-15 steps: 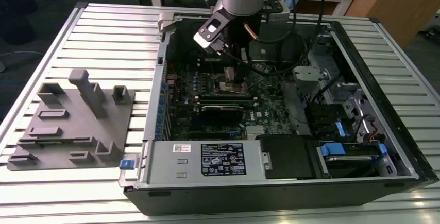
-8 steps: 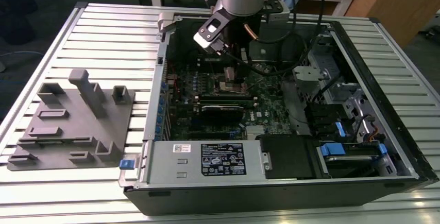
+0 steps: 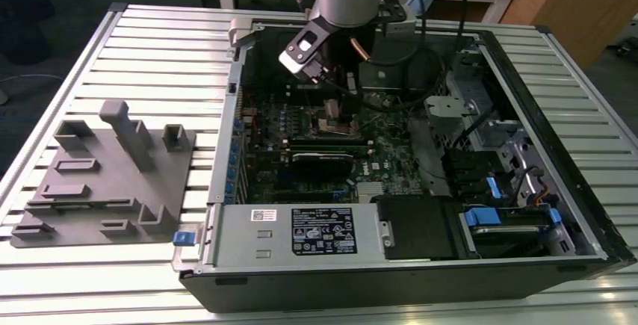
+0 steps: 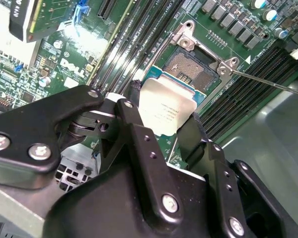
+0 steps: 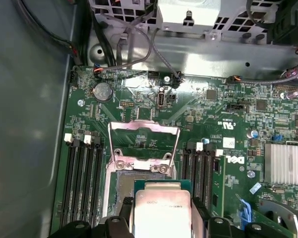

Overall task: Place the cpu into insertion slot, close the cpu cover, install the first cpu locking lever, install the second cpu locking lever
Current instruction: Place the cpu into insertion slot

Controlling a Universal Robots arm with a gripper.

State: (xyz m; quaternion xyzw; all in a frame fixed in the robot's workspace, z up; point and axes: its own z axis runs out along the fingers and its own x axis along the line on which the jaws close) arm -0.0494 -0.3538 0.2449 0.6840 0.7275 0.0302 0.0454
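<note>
My gripper [image 4: 164, 113] is shut on the cpu [image 4: 165, 104], a small square chip with a silvery top, its black fingers [image 4: 134, 106] pressing two opposite edges. In both wrist views the cpu [image 5: 162, 210] hangs over the near part of the insertion slot [image 5: 120, 184], covering part of its dark centre [image 4: 191, 67]. The cpu cover [image 5: 144, 127], a thin metal frame, stands flipped open behind the slot. A thin lever rod [image 4: 268, 83] sticks out beside the slot. In the exterior view the gripper [image 3: 334, 92] reaches down into the open computer case above the slot [image 3: 339, 122].
Long black memory slots [image 5: 82, 178] flank the socket on both sides. A silver heat sink [image 5: 285, 163] and loose cables [image 5: 139, 44] lie near the board's edges. A grey fixture block [image 3: 110, 175] rests on the slatted table at the exterior view's left. Drive bays with blue tabs [image 3: 488, 217] fill the case's front corner.
</note>
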